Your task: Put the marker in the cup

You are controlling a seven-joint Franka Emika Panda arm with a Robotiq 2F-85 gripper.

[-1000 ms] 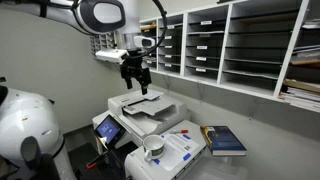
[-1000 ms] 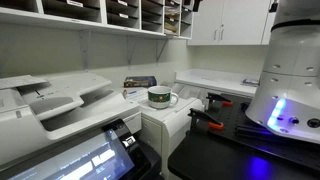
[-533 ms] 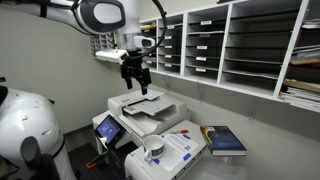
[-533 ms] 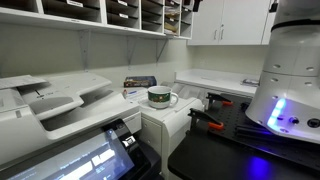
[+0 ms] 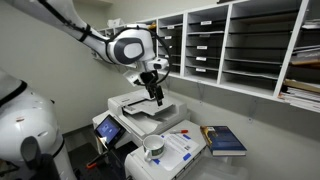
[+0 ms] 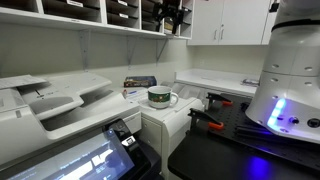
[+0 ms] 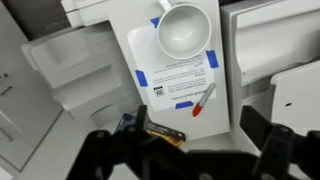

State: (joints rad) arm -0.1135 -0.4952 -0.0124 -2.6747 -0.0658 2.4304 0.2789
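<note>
The cup [image 7: 183, 28] is white and round, standing on a white sheet with blue tape on a low white cabinet; it also shows in both exterior views [image 5: 153, 146] [image 6: 160, 97]. The marker [image 7: 204, 98] is slim with a red end and lies on the same sheet a short way from the cup; it is a faint mark in an exterior view [image 5: 183, 131]. My gripper [image 7: 185, 152] is open and empty, high above the sheet. It hangs above the printer in an exterior view [image 5: 155, 92] and near the shelves in the other exterior view [image 6: 172, 12].
A blue book [image 5: 225, 140] lies beside the sheet. A large printer [image 5: 140, 105] stands behind the cabinet. Wall shelves [image 5: 240, 45] with trays run along the back. A white robot base [image 6: 290, 80] stands on a dark table.
The arm has swung over and down from above the printer's far side toward the cabinet. The cup, marker and book have not moved.
</note>
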